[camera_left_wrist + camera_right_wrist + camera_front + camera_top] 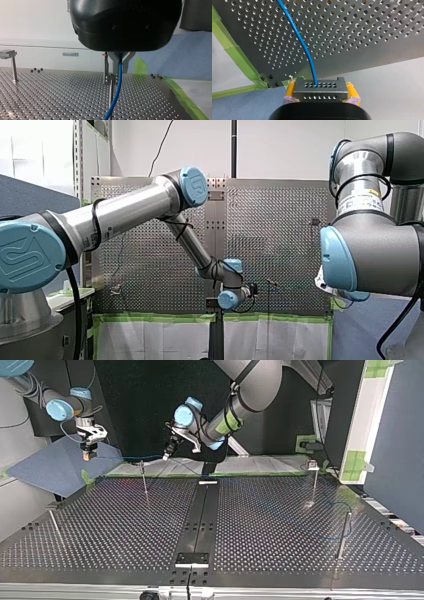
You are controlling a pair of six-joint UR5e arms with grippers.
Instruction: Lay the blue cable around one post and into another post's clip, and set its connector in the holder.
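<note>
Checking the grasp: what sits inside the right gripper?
The connector, a perforated grey block, is clamped in the right gripper between yellow pads; the blue cable leaves its top. Its underside is hidden by the gripper's body.

The one mark I can read is a raised logo, a stylised UR, on the blue joint cap (pixel 25 257) of my left arm (pixel 125 210). The sticker (pixel 362 197) on my right arm (pixel 380 250) and the small wall plate (pixel 70 54) are too small to read.
</note>
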